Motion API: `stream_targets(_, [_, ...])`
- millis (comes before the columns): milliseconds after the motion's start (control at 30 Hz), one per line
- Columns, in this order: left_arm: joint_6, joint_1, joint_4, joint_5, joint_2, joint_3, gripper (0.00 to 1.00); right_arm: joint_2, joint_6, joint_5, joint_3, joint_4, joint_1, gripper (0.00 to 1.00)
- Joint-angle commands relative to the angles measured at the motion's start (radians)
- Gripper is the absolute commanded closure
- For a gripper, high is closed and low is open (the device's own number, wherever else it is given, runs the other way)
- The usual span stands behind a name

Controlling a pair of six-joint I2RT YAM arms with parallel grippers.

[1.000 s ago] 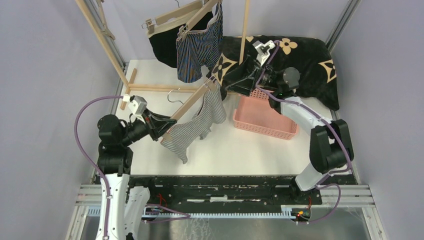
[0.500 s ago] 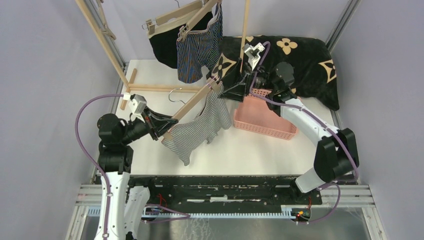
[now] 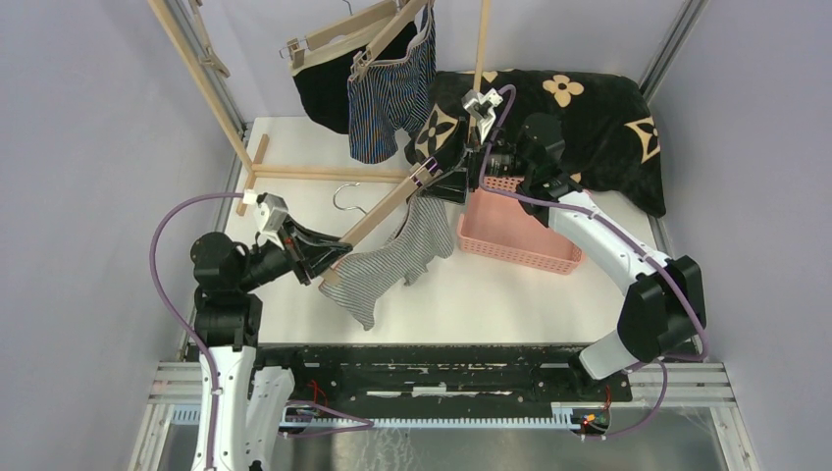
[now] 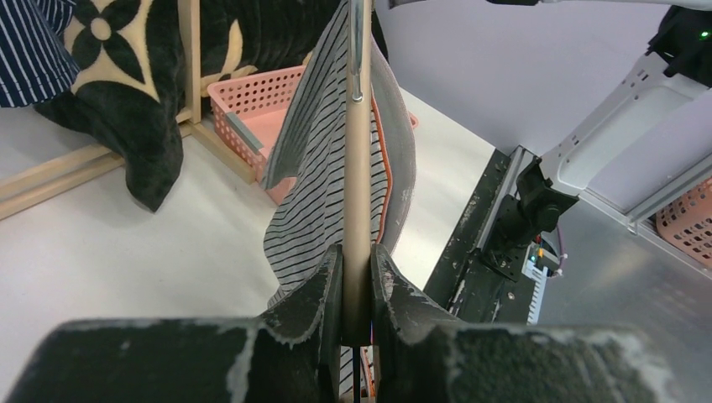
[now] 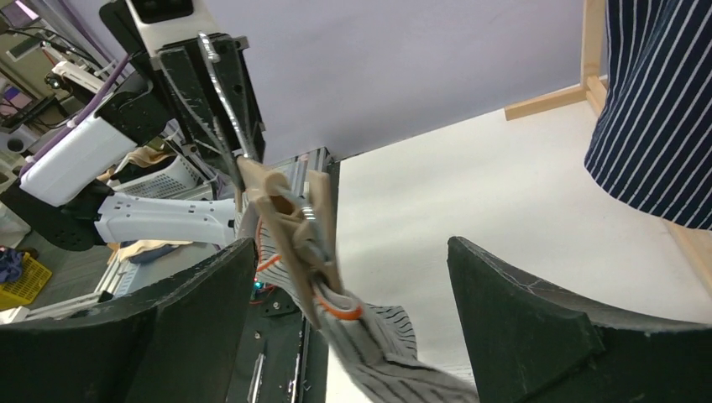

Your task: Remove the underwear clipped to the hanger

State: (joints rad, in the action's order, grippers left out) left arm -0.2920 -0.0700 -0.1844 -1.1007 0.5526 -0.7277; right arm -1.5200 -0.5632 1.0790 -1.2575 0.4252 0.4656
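Two arms work one hanger (image 3: 383, 204). Top view: it is held raised and slanted over the counter (image 3: 289, 142), so the grey-white striped underwear (image 3: 392, 257) hangs free, left of the basket (image 3: 520, 235). Left wrist: my left gripper (image 4: 357, 260) pinches the bar's near end to steady it. Right wrist: my right gripper (image 5: 350, 248) is spread around the clip (image 5: 298, 222), placed to squeeze it, I judge.

Bright even overhead light, soft faint shadows, sharp overview, wrist views blurred up close
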Motion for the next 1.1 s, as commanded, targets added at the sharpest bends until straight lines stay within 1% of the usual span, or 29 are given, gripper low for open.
stream_targets(0, [-0.065, 0.001, 0.062, -0.049, -0.031, -0.010, 0.97, 0.023, -0.004, -0.011, -0.034, 0.023, 0.003, 0.08])
stream_targets(233, [-0.062, 0.002, 0.063, -0.048, -0.022, 0.019, 0.97, 0.077, 0.071, -0.021, -0.048, -0.072, 0.013, 0.07])
stream_targets(533, [-0.060, 0.001, 0.071, -0.050, -0.025, 0.036, 0.97, 0.100, 0.071, -0.028, -0.049, -0.072, 0.020, 0.09])
stream_targets(700, [-0.076, 0.001, 0.102, -0.050, -0.029, 0.041, 0.97, 0.090, 0.065, -0.037, -0.041, -0.071, 0.022, 0.10])
stream_targets(767, [-0.079, 0.001, 0.109, -0.051, -0.028, 0.046, 0.97, 0.084, 0.060, -0.038, -0.044, -0.071, 0.024, 0.16])
stream_targets(833, [-0.081, 0.001, 0.111, -0.049, -0.028, 0.052, 0.97, 0.079, 0.056, -0.038, -0.049, -0.071, 0.026, 0.29])
stream_targets(900, [-0.082, 0.001, 0.114, -0.046, -0.027, 0.059, 0.97, 0.077, 0.051, -0.037, -0.053, -0.071, 0.028, 0.46])
stream_targets(1033, [-0.092, 0.001, 0.134, -0.046, -0.025, 0.072, 0.97, 0.073, 0.048, -0.038, -0.057, -0.070, 0.030, 0.71])
stream_targets(1067, [-0.094, 0.001, 0.139, -0.045, -0.024, 0.074, 0.97, 0.071, 0.046, -0.036, -0.058, -0.070, 0.031, 0.76])
